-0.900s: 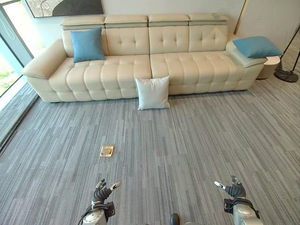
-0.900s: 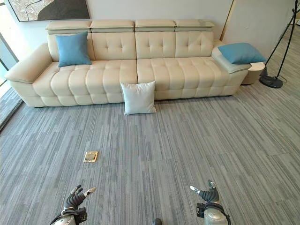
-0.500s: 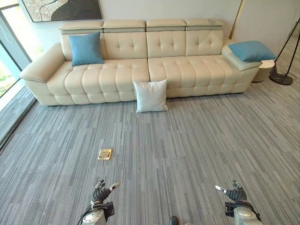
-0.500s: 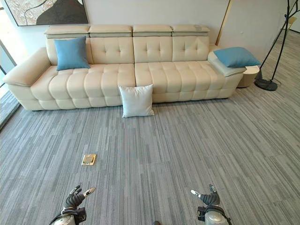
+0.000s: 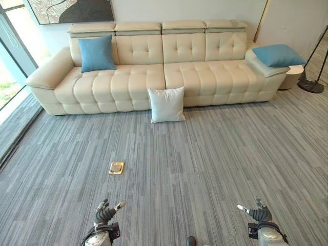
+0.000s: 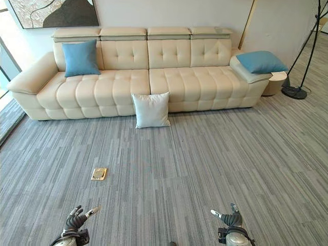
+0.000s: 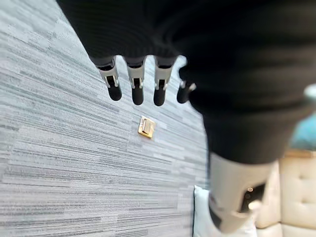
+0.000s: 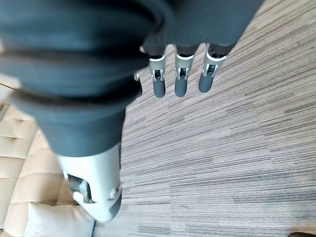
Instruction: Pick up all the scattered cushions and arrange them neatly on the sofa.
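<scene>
A grey striped carpet (image 5: 215, 154) covers the floor, with a small brass floor socket (image 5: 116, 167) set into it. A dark framed picture (image 5: 72, 10) hangs on the wall — a floor lamp (image 5: 311, 82) stands far right, beside a small round side table (image 5: 293, 76).

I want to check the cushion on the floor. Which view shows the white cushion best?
The left eye view: the white cushion stands whole against the sofa front. The right eye view shows the same; both wrist views catch just a corner.
</scene>
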Motion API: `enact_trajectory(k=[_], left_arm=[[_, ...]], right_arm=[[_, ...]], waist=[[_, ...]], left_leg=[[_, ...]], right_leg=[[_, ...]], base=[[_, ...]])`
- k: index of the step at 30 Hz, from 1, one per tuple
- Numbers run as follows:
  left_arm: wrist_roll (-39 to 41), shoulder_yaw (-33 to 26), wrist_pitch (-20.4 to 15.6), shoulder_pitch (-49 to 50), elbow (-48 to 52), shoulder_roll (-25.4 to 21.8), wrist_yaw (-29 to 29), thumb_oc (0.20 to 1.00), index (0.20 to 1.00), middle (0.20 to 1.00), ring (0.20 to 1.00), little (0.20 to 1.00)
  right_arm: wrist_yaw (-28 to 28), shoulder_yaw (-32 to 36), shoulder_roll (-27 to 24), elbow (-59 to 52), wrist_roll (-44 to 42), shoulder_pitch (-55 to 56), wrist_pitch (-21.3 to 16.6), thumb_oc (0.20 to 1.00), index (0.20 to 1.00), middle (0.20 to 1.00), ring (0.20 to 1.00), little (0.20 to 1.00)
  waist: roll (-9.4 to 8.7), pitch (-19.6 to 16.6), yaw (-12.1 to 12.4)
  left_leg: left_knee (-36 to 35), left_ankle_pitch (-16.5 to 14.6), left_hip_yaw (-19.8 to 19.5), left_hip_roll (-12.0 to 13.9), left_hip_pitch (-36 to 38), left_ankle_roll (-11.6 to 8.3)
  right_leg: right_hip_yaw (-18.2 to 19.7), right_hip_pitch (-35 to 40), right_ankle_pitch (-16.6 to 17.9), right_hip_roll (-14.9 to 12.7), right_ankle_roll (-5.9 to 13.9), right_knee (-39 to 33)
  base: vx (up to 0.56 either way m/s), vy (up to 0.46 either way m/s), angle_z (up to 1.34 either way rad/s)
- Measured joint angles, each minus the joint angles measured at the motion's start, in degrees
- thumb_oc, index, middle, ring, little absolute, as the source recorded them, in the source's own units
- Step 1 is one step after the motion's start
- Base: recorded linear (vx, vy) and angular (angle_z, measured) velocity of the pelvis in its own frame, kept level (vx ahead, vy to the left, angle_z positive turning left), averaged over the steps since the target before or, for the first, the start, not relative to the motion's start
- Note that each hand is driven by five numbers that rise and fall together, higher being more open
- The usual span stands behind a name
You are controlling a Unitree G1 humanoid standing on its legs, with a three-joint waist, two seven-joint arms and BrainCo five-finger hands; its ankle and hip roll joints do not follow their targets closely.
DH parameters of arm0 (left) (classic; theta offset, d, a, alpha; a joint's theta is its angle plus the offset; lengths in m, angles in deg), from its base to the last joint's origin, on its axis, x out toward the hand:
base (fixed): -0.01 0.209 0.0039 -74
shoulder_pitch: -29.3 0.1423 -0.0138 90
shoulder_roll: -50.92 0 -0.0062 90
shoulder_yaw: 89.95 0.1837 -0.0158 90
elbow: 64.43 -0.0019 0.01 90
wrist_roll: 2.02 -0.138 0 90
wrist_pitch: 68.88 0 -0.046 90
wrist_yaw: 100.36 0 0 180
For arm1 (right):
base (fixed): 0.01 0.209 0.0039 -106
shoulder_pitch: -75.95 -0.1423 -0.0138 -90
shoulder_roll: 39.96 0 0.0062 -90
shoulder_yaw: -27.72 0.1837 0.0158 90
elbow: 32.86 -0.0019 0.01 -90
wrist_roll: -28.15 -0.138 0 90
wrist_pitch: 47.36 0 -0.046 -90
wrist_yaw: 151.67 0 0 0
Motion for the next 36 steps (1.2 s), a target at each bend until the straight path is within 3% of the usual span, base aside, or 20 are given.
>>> enact_trajectory(k=[6,17,19,22,23,25,27,29,32,34,36], left_arm=[[-0.37,0.07,0.11,-0.24,0.00,-0.04,0.08,1.000,1.000,1.000,1.000,1.000],[-2.20,0.34,0.16,-1.90,-0.05,-0.71,0.50,1.000,1.000,1.000,1.000,1.000],[-2.37,1.43,0.40,-3.52,-0.56,-1.20,0.50,1.000,1.000,1.000,1.000,1.000],[-2.37,2.47,0.56,-5.78,-2.02,-1.29,0.31,1.000,1.000,1.000,1.000,1.000],[-2.37,2.43,0.57,-6.45,-1.94,-1.40,0.21,1.000,1.000,1.000,1.000,1.000],[-2.36,2.41,0.58,-6.56,-1.99,-1.63,-0.07,1.000,1.000,1.000,1.000,1.000],[-2.36,2.34,0.60,-6.59,-1.99,-2.03,-0.29,1.000,1.000,1.000,1.000,1.000],[-2.35,2.27,0.69,-6.73,-2.00,-2.08,-0.28,1.000,1.000,1.000,1.000,1.000],[-2.38,2.31,1.32,-6.88,-2.00,-1.75,-0.23,1.000,1.000,1.000,1.000,1.000],[-2.41,2.30,1.41,-6.84,-2.02,-1.76,-0.21,1.000,1.000,1.000,1.000,1.000],[-2.62,2.35,1.43,-6.11,-2.04,-1.08,-0.21,1.000,1.000,1.000,1.000,1.000]], right_arm=[[0.07,0.77,-0.11,-0.01,0.17,0.15,0.28,1.000,1.000,1.000,1.000,1.000],[0.07,0.65,0.03,-0.02,0.51,-1.66,0.26,1.000,1.000,1.000,1.000,1.000],[0.05,0.63,-0.08,-0.08,0.52,-2.21,0.23,1.000,1.000,1.000,1.000,1.000],[0.03,0.60,-0.56,0.38,0.65,-5.36,0.08,1.000,1.000,1.000,1.000,1.000],[0.06,0.52,-0.31,0.30,0.65,-5.44,0.05,1.000,1.000,1.000,1.000,1.000],[0.09,0.52,-0.24,0.50,0.65,-4.47,0.25,1.000,1.000,1.000,1.000,1.000],[0.07,0.55,-0.27,0.38,0.66,-4.40,0.22,1.000,1.000,1.000,1.000,1.000],[0.06,0.56,-0.21,0.37,0.67,-4.36,0.24,1.000,1.000,1.000,1.000,1.000],[0.02,0.76,-0.16,0.32,1.18,-2.90,0.34,1.000,1.000,1.000,1.000,1.000],[0.01,0.76,-0.13,0.31,1.22,-2.43,0.39,1.000,1.000,1.000,1.000,1.000],[0.05,0.73,-0.14,0.54,1.25,-1.56,0.46,1.000,1.000,1.000,1.000,1.000]], waist=[[-1.15,2.12,0.06],[-1.25,2.46,0.04],[-0.69,2.99,-0.04],[1.09,6.08,-0.01],[0.90,6.43,-0.16],[0.49,6.45,-0.03],[-0.25,6.68,0.14],[-0.59,7.03,0.12],[-0.93,6.89,-0.17],[-1.02,6.92,-0.37],[-1.01,6.31,-0.39]], left_leg=[[0.01,0.16,-0.29,-0.25,-1.60,0.06],[0.05,0.17,-0.49,-0.97,-2.38,1.72],[0.01,0.21,-0.97,-0.95,-2.84,2.31],[0.05,-0.45,0.15,-0.26,-2.22,3.46],[0.17,-0.28,-0.06,-0.68,-1.68,4.26],[0.39,-0.19,-0.24,-1.10,-1.42,4.71],[0.41,-0.39,0.09,-1.39,-1.67,5.12],[0.41,-0.50,-0.06,-1.31,-1.75,5.41],[0.59,-1.88,-0.84,-1.24,-1.23,4.80],[0.45,-3.23,-0.95,-1.14,0.08,4.00],[0.43,-5.72,-1.47,-0.56,2.61,2.26]], right_leg=[[-0.27,-1.47,0.13,-0.28,0.18,0.00],[-0.29,-2.34,0.62,-0.76,0.18,0.48],[-1.01,-4.97,-1.20,-1.35,2.08,5.56],[-1.54,-13.04,-2.38,-2.06,3.57,21.41],[-1.66,-16.13,-5.14,-3.10,4.95,26.43],[-1.57,-17.45,-8.29,-4.34,5.20,27.87],[-1.60,-19.67,-9.49,-5.15,5.70,25.34],[-1.24,-19.48,-8.74,-4.78,6.98,15.78],[-1.28,-19.14,-7.10,-4.65,8.47,6.93],[-1.54,-19.00,-5.11,-4.53,8.37,3.08],[-2.69,-16.12,-3.84,-4.19,6.59,2.51]], base=[[0.05,0.066,0.03],[0.05,0.114,0.01],[-0.01,0.187,0.06],[0.07,0.080,-0.18],[0.08,-0.007,0.02],[0.12,-0.032,0.01],[0.23,-0.102,-0.12],[0.21,-0.088,0.04],[0.31,-0.153,0.09],[0.44,-0.224,0.12],[0.40,-0.201,0.10]])
